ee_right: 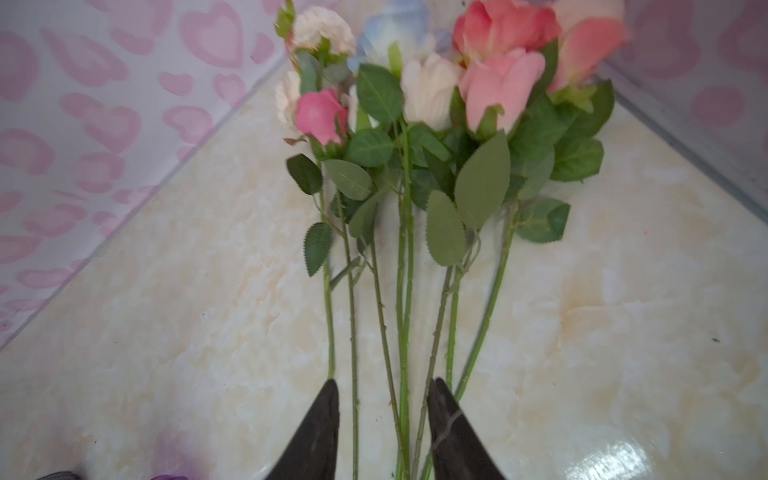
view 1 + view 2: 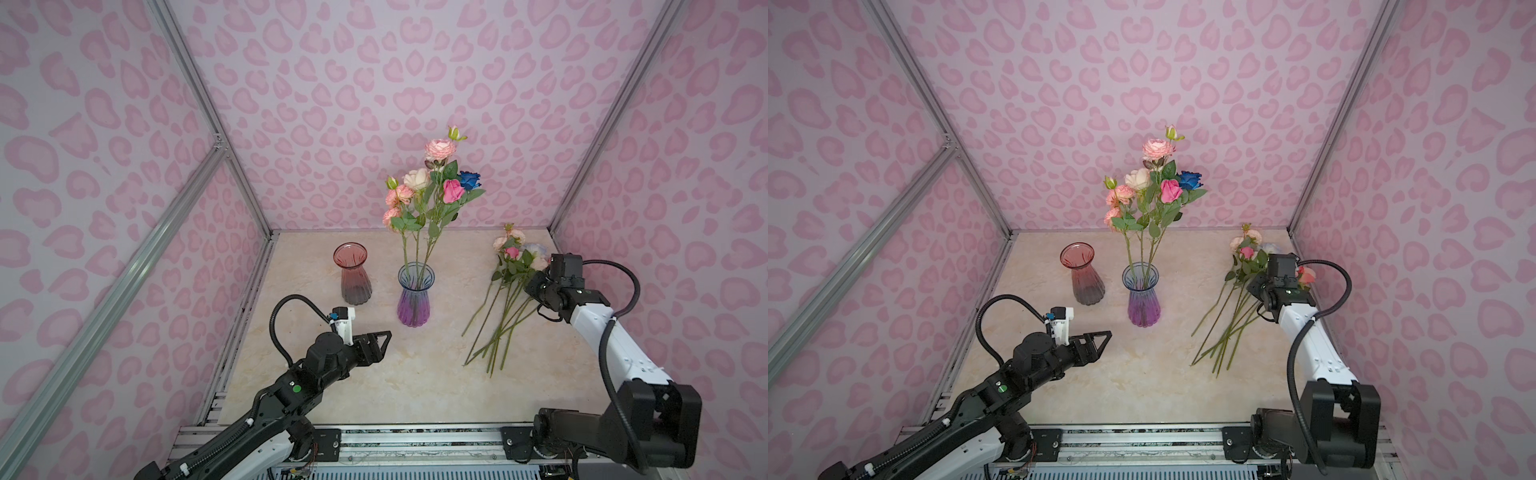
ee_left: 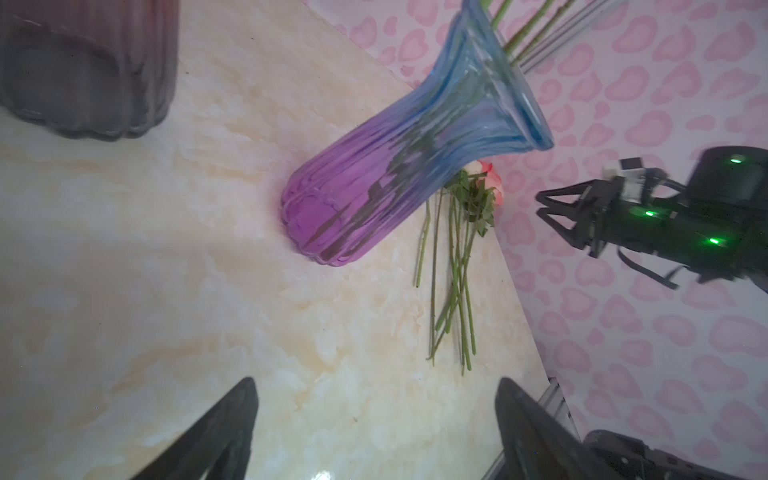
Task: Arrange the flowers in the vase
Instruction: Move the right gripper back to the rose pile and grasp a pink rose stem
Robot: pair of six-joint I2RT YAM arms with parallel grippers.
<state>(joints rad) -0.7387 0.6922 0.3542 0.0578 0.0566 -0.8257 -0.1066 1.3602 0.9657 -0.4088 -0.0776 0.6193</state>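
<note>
A marbled table [image 2: 374, 386] bears a blue-and-purple glass vase [image 2: 414, 297] with several roses [image 2: 452, 191] standing in it, while the loose flowers [image 2: 513, 266] lie fanned near the right-hand wall — light, thin-stemmed, probably springy, with soft heads, so best taken on bare stem below the leaves. The right arm reaches forward and tilts down over that fan, its right gripper [image 1: 383, 380] part-open well above several stems, clamping none; the left gripper [image 3: 376, 379] hovers low before the vase, wide open and empty.
</note>
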